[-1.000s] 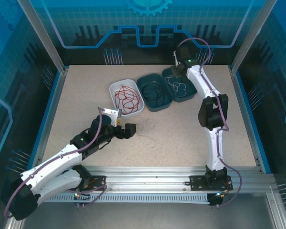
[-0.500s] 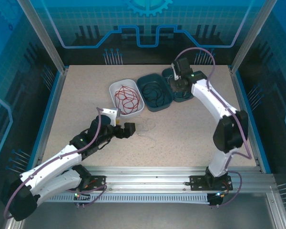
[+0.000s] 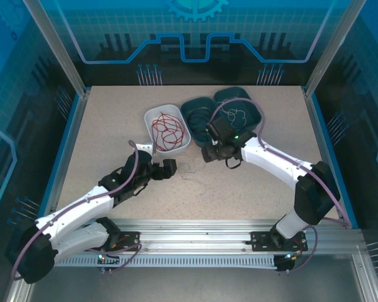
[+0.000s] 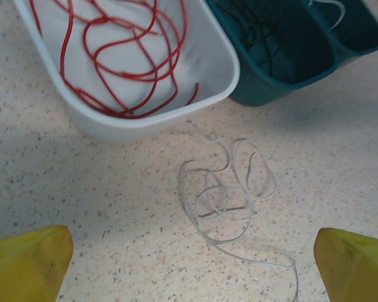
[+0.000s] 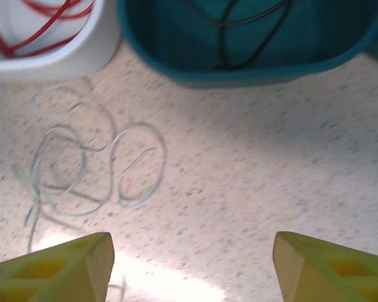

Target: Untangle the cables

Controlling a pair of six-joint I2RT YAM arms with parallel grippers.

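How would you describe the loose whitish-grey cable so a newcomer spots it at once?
On the speckled table, find the white tray holding the red cable. On its near side, the whitish-grey cable lies looped on bare tabletop, not in a tray.

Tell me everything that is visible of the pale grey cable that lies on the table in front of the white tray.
The pale grey cable is a very thin, flexible, whitish wire. It lies flat on the speckled table in several loose loops that cross one another, with one long tail trailing away from the white tray that holds the red cable. Its other end reaches close to the tray's wall; whether they touch is unclear. Nothing grips it.
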